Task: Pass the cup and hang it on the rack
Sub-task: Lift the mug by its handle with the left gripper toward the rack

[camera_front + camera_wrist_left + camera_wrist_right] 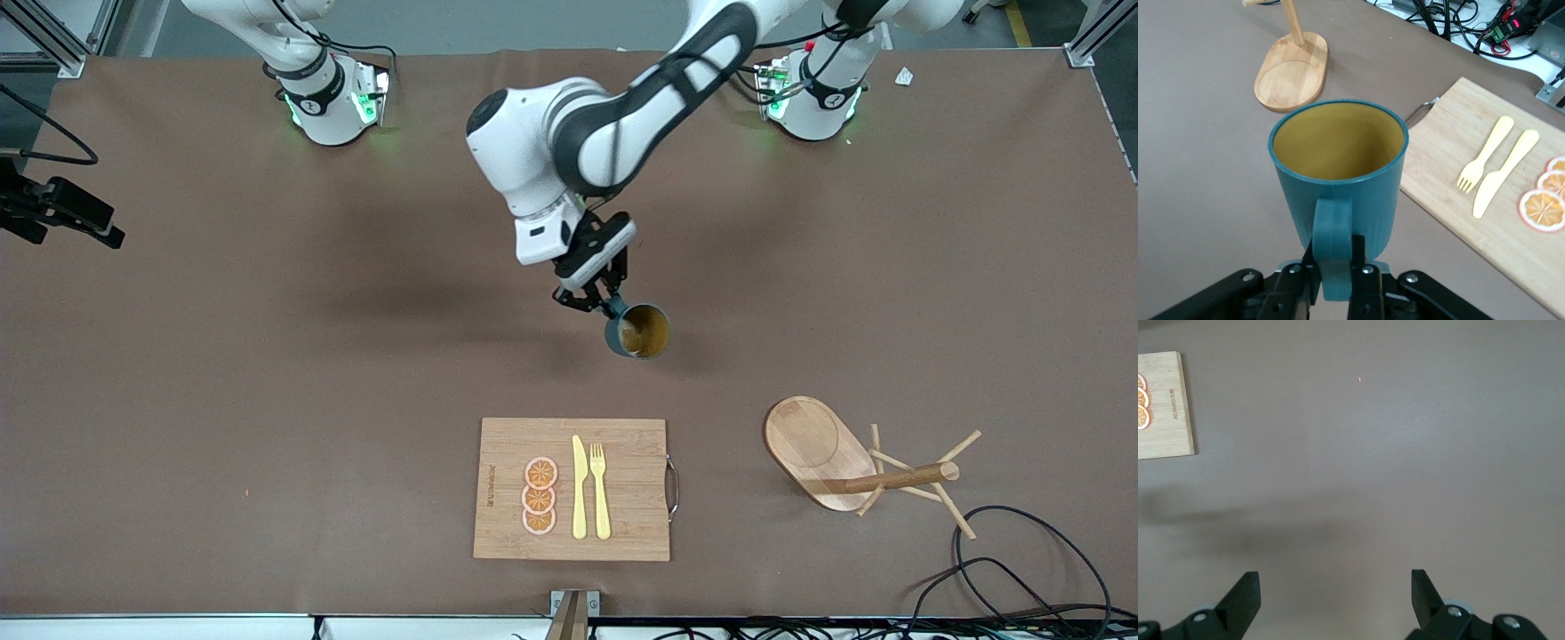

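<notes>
My left gripper (pixel 591 298) is shut on the handle of the cup (pixel 638 332), a dark teal mug with a mustard-yellow inside, and holds it above the middle of the table. In the left wrist view the fingers (pixel 1365 280) clamp the handle of the cup (pixel 1338 167), whose mouth is tilted toward the camera. The rack (pixel 818 449), a light wooden mug tree with an oval base, stands nearer the front camera toward the left arm's end; it also shows in the left wrist view (pixel 1291 73). My right gripper (pixel 1335 583) is open and empty over bare table, at the left edge of the front view.
A bamboo cutting board (pixel 573 489) with orange slices (pixel 540 496), a yellow knife (pixel 579 487) and a fork (pixel 600 489) lies near the front edge. Black cables (pixel 1005 569) lie nearer the front camera than the rack. The black right gripper is at the right arm's end.
</notes>
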{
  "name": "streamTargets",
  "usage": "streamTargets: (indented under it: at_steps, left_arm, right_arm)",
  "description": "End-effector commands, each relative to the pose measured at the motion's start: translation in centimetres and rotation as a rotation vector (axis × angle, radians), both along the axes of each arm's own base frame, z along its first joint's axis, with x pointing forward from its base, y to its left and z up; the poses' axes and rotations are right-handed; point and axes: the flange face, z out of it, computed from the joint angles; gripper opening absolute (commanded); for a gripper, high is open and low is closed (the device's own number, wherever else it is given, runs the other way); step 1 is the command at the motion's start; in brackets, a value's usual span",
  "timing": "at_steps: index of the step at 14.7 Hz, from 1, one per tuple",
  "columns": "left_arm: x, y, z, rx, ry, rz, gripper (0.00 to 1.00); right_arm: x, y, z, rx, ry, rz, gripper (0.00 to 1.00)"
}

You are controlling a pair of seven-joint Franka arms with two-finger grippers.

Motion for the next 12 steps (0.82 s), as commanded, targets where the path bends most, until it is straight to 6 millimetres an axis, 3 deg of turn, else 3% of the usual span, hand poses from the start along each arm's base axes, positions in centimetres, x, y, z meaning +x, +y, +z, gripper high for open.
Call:
streamTargets:
  at_steps: [1,5,8,12]
  left_arm:
    - [3.0,4.3,6.2,-0.104,0.075,0.03,0.01]
    - [8.6,11.8,12.3,-0.318,0.116,0.113,0.01]
    - [12.3,17.9,15.0,-0.48,0.133,0.185,0.0]
    - [16.0,25.6,15.6,-0.633,0.217,0.224,0.0]
  right_arm:
    - [-0.6,-0.2,0.5,0.001,-0.002,0.008,1.0]
    - [-0.6,-0.2,0.5,0.001,-0.002,0.008,1.0]
    - [-0.7,-0.2,0.5,0.0,-0.001,0.017,1.0]
    - [-0.7,-0.4,0.5,0.0,-0.001,0.034,1.0]
